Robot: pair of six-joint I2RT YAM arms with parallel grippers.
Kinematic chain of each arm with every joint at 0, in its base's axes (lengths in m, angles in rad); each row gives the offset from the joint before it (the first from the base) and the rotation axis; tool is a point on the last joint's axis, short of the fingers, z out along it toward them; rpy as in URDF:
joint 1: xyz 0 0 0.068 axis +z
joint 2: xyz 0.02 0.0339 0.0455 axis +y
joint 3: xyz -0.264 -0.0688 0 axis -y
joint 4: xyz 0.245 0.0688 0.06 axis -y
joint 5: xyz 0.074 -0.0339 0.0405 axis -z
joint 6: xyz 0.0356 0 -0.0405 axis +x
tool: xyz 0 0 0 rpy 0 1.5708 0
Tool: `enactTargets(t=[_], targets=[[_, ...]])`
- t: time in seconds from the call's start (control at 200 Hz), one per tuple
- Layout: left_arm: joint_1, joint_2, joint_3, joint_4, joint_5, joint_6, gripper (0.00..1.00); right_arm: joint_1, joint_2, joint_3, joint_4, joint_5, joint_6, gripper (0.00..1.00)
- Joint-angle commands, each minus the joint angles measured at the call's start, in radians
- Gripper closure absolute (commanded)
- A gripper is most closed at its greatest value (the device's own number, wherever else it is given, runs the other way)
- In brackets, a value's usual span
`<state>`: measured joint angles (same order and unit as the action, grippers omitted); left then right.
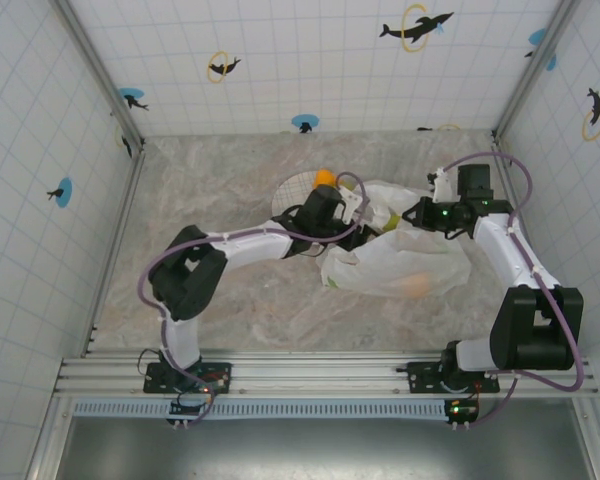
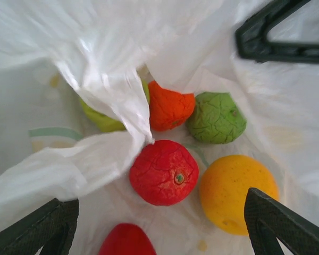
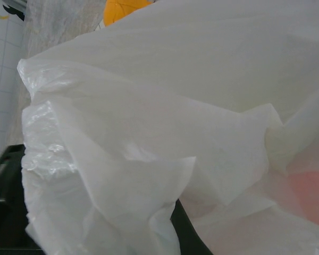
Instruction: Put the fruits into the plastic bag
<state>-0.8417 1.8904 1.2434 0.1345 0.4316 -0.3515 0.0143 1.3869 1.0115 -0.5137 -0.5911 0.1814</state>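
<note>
Left claw: Our left claw (image 2: 159, 210) hangs inside the bag, with its fingers in the two bottom corners of the left wrist frame. Its jaws stand wide and hold nothing.
Right claw: Our right claw (image 1: 417, 214) sits a bit right of the middle of the top frame. It is pinched tight on the edge of the plastic bag (image 1: 400, 262). We think it lifts that edge so the mouth gapes for the other arm.
Bag: It lies in the middle right of the top frame, with its mouth toward the plate.
Fruits inside: In the left wrist frame we see a red fruit (image 2: 164, 172) in the middle. An orange-red fruit (image 2: 170, 109) is above it, and a green bumpy fruit (image 2: 217, 118) is to the right. A yellow-orange fruit (image 2: 236, 191) is at the lower right, and a second red fruit (image 2: 126, 240) is at the bottom edge. A yellow-green fruit (image 2: 101, 119) is half hidden by a fold. They lie close together on the floor of the bag.
Fruit outside: One orange fruit (image 1: 324, 178) sits on the white plate (image 1: 290, 192), with a green one beside it, just above the middle of the top frame, near the bag mouth.
How far: We judge the job nearly done, with at least two fruits left to fetch.
</note>
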Motion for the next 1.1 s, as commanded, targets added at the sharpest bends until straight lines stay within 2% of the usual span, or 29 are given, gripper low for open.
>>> enactTargets(t=[0.0,0.255,0.37,0.45,0.58,0.706,0.921,1.096], targets=[[0.021,-0.113,-0.056,-0.003,-0.017,0.041,0.16,-0.009,-0.018,-0.016,0.001,-0.001,-0.008,1.0],[0.062,-0.275,-0.178,-0.046,-0.06,0.112,0.14,-0.009,-0.015,-0.011,0.0,-0.001,-0.005,1.0],[0.111,-0.352,-0.281,-0.003,-0.081,0.091,0.14,-0.011,-0.018,-0.016,-0.001,0.004,-0.005,1.0],[0.154,-0.388,-0.373,0.053,-0.093,0.008,0.14,-0.01,-0.016,-0.016,0.002,0.002,-0.004,1.0],[0.196,-0.33,-0.409,0.022,-0.117,-0.056,0.14,-0.01,-0.009,-0.016,0.004,-0.001,-0.002,1.0],[0.196,-0.237,-0.403,0.034,-0.051,-0.088,0.16,-0.01,-0.011,-0.016,0.004,0.0,-0.002,1.0],[0.181,-0.11,-0.36,0.076,0.007,-0.114,0.3,-0.011,-0.015,-0.018,0.001,0.007,-0.003,1.0],[0.162,-0.031,-0.308,0.079,0.042,-0.109,0.49,-0.011,-0.009,-0.016,0.003,0.007,-0.002,1.0]])
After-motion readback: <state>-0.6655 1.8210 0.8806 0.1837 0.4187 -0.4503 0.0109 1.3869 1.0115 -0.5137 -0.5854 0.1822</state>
